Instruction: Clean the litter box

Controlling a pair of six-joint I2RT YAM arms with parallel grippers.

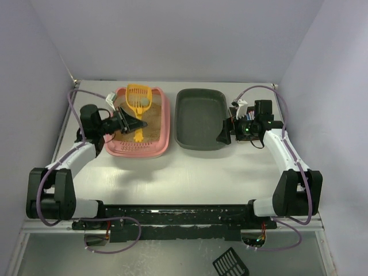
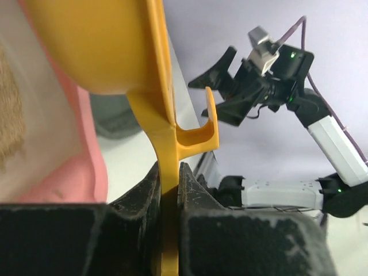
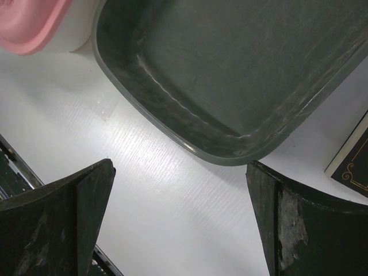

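Robot lab: plain walls (image 1: 172, 40), white table (image 1: 190, 167).

A dark grey tray (image 1: 200, 118) sits on the white table (image 1: 172, 172); a black slotted piece (image 1: 230, 263) lies below its near edge.

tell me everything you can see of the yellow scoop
The yellow scoop looks like glossy moulded plastic, with a slotted bowl, a flat handle and a small hook on the handle. The left gripper clamps the handle, whose end pokes out past the fingers. The bowl sits over the far end of the litter box, apparently raised, and a greyish lump seems to lie in it.
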